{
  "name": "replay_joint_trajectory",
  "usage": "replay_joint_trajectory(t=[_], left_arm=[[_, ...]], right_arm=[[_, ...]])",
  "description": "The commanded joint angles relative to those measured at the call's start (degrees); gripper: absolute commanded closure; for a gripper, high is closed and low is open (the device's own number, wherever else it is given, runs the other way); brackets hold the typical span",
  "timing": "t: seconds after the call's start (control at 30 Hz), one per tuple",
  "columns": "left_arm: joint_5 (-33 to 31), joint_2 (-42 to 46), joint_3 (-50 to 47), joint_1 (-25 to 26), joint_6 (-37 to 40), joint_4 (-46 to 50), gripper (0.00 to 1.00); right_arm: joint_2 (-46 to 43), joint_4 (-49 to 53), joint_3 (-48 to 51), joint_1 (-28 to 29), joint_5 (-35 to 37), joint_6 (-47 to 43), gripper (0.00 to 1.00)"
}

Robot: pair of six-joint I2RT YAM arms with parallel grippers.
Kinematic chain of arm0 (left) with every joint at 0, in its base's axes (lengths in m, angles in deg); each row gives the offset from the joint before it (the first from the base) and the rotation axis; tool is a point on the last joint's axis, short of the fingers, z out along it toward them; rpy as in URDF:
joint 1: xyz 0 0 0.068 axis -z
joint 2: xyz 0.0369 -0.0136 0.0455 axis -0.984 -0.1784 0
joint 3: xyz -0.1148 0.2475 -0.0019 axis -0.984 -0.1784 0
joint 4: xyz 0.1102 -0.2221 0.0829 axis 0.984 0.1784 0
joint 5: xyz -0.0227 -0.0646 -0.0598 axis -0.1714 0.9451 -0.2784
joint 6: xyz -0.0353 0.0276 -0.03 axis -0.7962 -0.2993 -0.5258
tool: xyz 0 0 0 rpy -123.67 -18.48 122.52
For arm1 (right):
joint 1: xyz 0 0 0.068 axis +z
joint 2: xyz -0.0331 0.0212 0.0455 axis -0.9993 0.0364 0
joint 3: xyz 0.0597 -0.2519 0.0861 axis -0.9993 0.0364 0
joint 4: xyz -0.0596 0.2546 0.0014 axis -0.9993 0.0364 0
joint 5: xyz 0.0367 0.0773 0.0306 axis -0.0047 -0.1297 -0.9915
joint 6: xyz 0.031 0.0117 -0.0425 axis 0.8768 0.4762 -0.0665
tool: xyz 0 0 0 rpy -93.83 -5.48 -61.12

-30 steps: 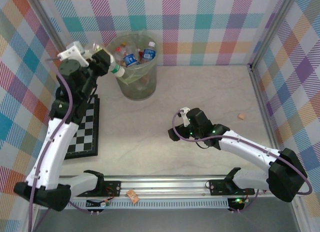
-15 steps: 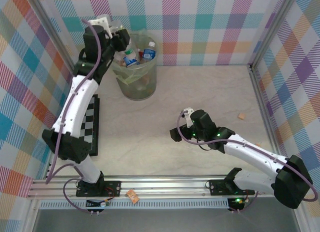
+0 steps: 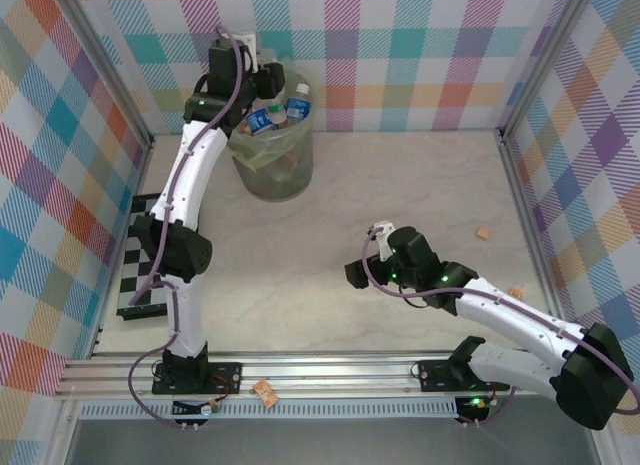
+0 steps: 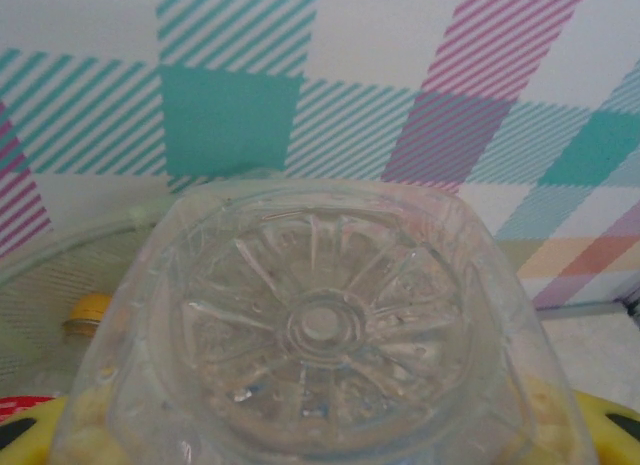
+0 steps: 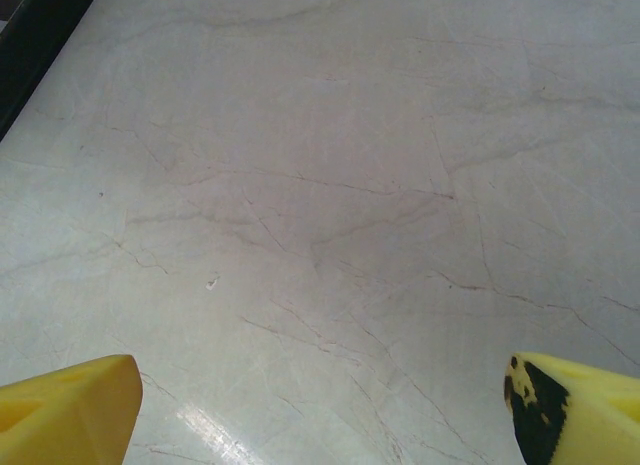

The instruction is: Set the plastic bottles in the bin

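My left gripper hangs over the back rim of the pale-green bin and is shut on a clear plastic bottle. The bottle's ribbed base faces the left wrist view, between the yellow fingers. The bin's rim curves past at the left of that view. Inside the bin lie several bottles, among them two with blue labels, one showing a white cap. My right gripper hovers low over bare table at mid-right, open, with nothing between its yellow fingertips.
A chessboard lies flat at the left side of the table. Small tan scraps sit at the right, and another on the front rail. Plaid walls close in the back and both sides.
My left arm has swung from left of the bin up and right to above its back rim, carrying the bottle. The right arm has drifted slightly toward the front.
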Motion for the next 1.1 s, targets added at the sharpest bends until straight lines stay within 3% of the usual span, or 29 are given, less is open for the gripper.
replay_joint_trajectory(t=[0.0, 0.07, 0.4, 0.7, 0.9, 1.07], left_arm=[[-0.98, -2.05, 3.45, 0.07, 3.32, 5.51, 0.68], [-0.95, -2.62, 3.45, 0.07, 3.31, 5.72, 0.52], [-1.85, -1.11, 3.48, 0.07, 2.54, 3.13, 0.13], [-1.38, 1.44, 3.04, 0.06, 1.92, 1.82, 0.12], [-0.38, 1.27, 2.82, 0.09, 1.40, 1.50, 0.21], [0.35, 1.81, 1.18, 0.07, 1.04, 1.91, 0.22]], right_arm=[[-1.22, 0.67, 0.66, -0.35, 0.66, 0.41, 0.07], [-1.01, 0.80, 0.73, -0.33, 0.58, 0.49, 0.07], [-0.87, 0.81, 0.60, -0.38, 0.35, 0.54, 0.07], [-0.51, 0.44, 0.47, -0.33, -0.17, 0.67, 0.07], [-0.60, 0.47, 0.39, -0.35, -0.27, 0.76, 0.07], [-1.09, 0.96, 0.26, -0.34, 0.16, 0.50, 0.07]])
